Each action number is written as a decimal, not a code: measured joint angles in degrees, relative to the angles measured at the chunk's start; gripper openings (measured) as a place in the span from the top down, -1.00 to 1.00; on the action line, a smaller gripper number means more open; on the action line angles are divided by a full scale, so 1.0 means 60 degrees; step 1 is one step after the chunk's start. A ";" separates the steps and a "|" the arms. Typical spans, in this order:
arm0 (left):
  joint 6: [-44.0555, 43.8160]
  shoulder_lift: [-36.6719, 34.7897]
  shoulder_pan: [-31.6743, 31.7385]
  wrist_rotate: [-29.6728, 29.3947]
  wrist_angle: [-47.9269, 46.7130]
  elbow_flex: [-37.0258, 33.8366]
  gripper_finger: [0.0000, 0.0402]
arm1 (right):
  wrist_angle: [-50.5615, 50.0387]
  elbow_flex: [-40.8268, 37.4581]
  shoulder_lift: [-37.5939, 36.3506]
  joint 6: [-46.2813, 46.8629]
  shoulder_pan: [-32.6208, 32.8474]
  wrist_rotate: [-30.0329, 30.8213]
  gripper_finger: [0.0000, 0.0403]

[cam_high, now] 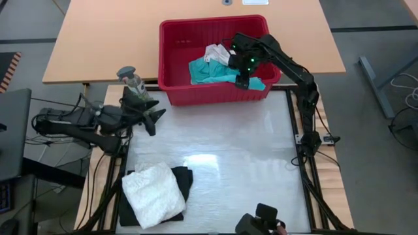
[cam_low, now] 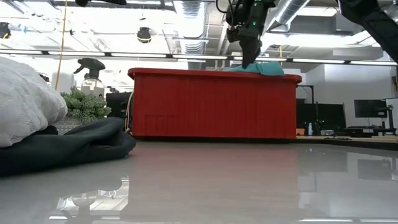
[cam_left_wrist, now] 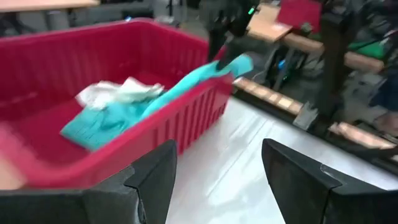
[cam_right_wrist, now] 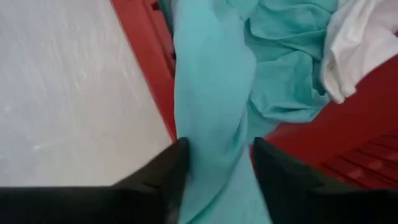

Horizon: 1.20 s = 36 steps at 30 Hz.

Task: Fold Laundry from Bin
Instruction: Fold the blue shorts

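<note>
Right gripper (cam_right_wrist: pixel 214 165), at the near rim of the bin (cam_high: pixel 170 39): I am closing my two fingers around a fold of the teal garment (cam_right_wrist: pixel 217 112), the cloth filling the gap between my jaws and draping over the rim just ahead of them. The rest of the teal garment is lying inside the bin beyond my fingertips, bunched against a white garment (cam_high: pixel 215 52) that is touching it on the far side. Left gripper (cam_left_wrist: pixel 214 180): I am holding it high over the table (cam_high: pixel 228 150), well apart from the bin, its jaws spread and empty. Already folded and stacked, well behind my working jaws at the table's near edge: a white lacy garment (cam_high: pixel 155 194) lying on a black garment (cam_high: pixel 186 179). A small green plant (cam_low: pixel 84 102) and a spray bottle (cam_high: pixel 130 77) are standing beside the bin.

Risks, as I judge them: the pinch may take only one fold, so the cloth may slip free on lifting; the trailing teal fabric may snag on the rim or drag the white garment out with it; a hard pull may shift the bin itself.
</note>
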 joint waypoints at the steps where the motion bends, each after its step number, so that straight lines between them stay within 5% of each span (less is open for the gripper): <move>1: 0.0216 0.0132 0.0320 0.0425 0.0371 0.0000 -0.12 | 0.0003 0.0000 0.0000 -0.0021 0.0000 0.0003 0.09; 6: 0.1528 0.1145 0.1866 0.2430 0.2278 0.0000 -0.12 | -0.0008 0.0000 0.0000 -0.0719 0.0067 0.0011 0.85; 13: 0.3697 0.3500 0.4423 0.6263 0.5413 0.0004 -0.15 | 0.0056 0.0000 -0.0007 -0.0715 0.0354 0.0053 0.90; 16: 0.4466 0.4459 0.5250 0.6813 0.5881 0.0352 -0.20 | 0.0046 0.0000 -0.0022 -0.0721 0.0488 0.0248 0.90; 23: 0.5900 0.7307 0.6455 0.8533 0.4920 0.3454 -0.40 | 0.0189 0.0004 -0.0025 -0.0743 0.0656 0.0300 0.90; 30: 0.7567 1.0292 0.6567 0.8915 0.0675 0.7510 -0.43 | 0.0624 0.0211 -0.0124 -0.0931 0.0719 0.0528 0.90; 36: 0.8242 1.1661 0.6560 0.9353 0.0004 0.8919 -0.44 | 0.0856 0.0219 -0.0408 -0.1206 0.0670 0.0522 0.90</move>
